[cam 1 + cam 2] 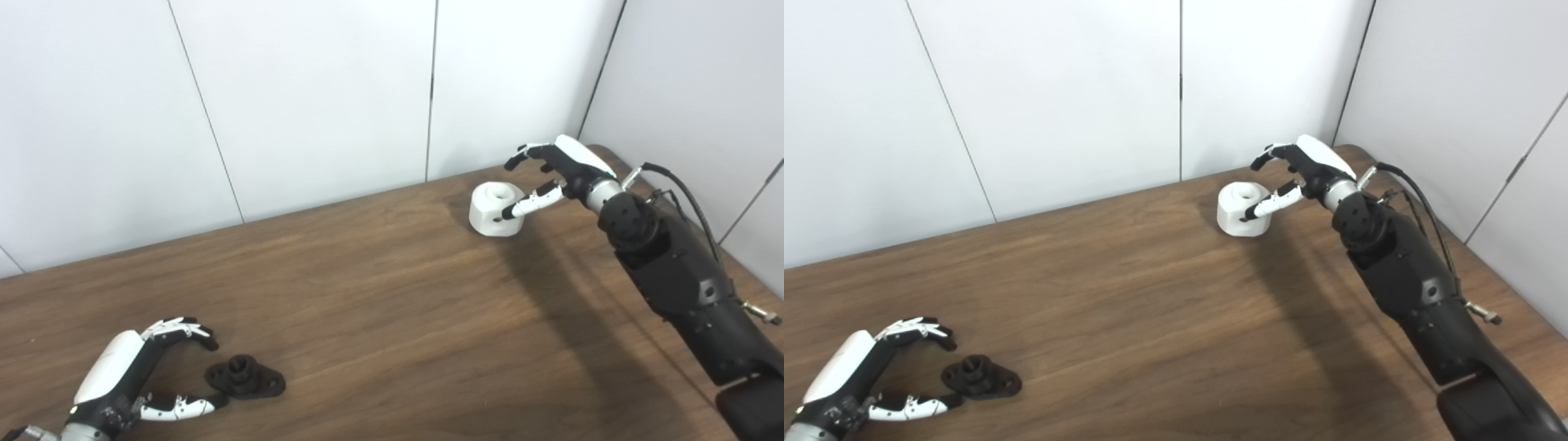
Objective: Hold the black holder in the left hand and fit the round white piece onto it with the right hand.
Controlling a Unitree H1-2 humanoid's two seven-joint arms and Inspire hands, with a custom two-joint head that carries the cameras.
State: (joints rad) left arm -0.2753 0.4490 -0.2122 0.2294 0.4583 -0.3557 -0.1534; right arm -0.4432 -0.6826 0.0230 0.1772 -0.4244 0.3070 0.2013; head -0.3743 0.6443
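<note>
The black holder, a flanged base with a short round hub, lies flat on the wooden table at the front left. My left hand is open around its left side, fingers above and thumb below, close to it but not gripping. The round white piece, a chunky block with a hole on top, stands at the far right of the table. My right hand is open just right of it, thumb across its front, fingers arched above. It also shows in the right eye view.
White wall panels close off the table's far edge and right side just behind the white piece. The right forearm with its cable stretches over the table's right part.
</note>
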